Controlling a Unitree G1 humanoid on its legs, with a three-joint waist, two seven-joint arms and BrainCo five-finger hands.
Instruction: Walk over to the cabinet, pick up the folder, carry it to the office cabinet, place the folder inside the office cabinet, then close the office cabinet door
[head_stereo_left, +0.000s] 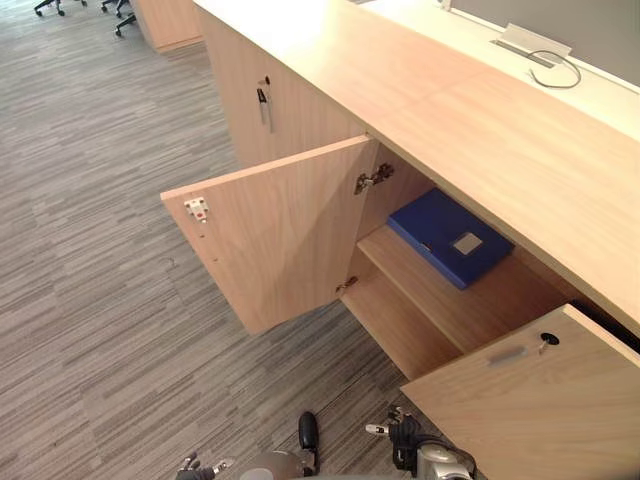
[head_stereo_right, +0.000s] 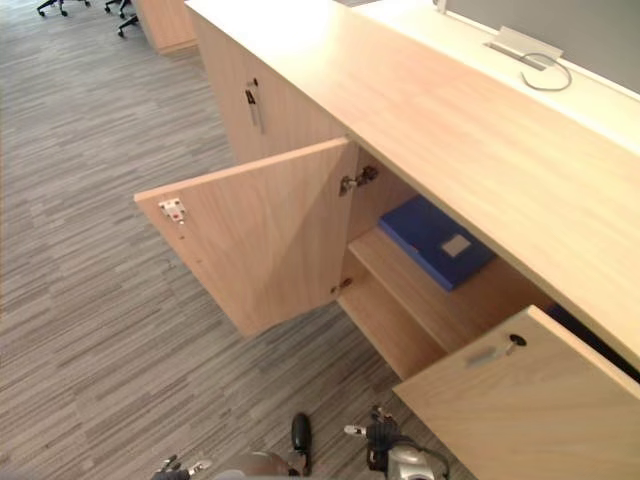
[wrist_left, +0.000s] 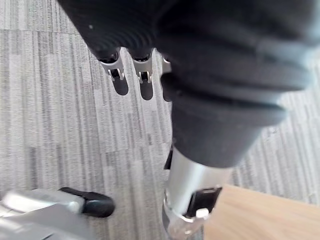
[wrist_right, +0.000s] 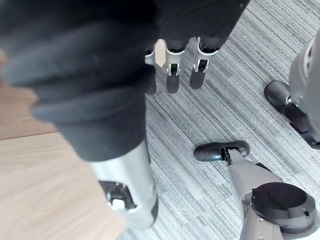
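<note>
A blue folder (head_stereo_left: 450, 238) lies flat on the upper shelf (head_stereo_left: 470, 305) inside the open wooden office cabinet (head_stereo_left: 480, 120). The cabinet's left door (head_stereo_left: 280, 235) swings wide out over the carpet, and its right door (head_stereo_left: 540, 410) stands open close in front of me. My left hand (wrist_left: 117, 70) hangs low over the grey carpet with straight fingers and holds nothing. My right hand (wrist_right: 172, 62) hangs the same way beside the right door's panel (wrist_right: 30, 190), also with nothing in it. Both hands are well below and short of the folder.
A neighbouring cabinet door (head_stereo_left: 250, 110) is shut with a key hanging in its lock. On the desk behind the cabinet lie a grey flap and a looped cable (head_stereo_left: 555, 65). Office chairs (head_stereo_left: 60, 5) stand far off on the striped carpet (head_stereo_left: 100, 300).
</note>
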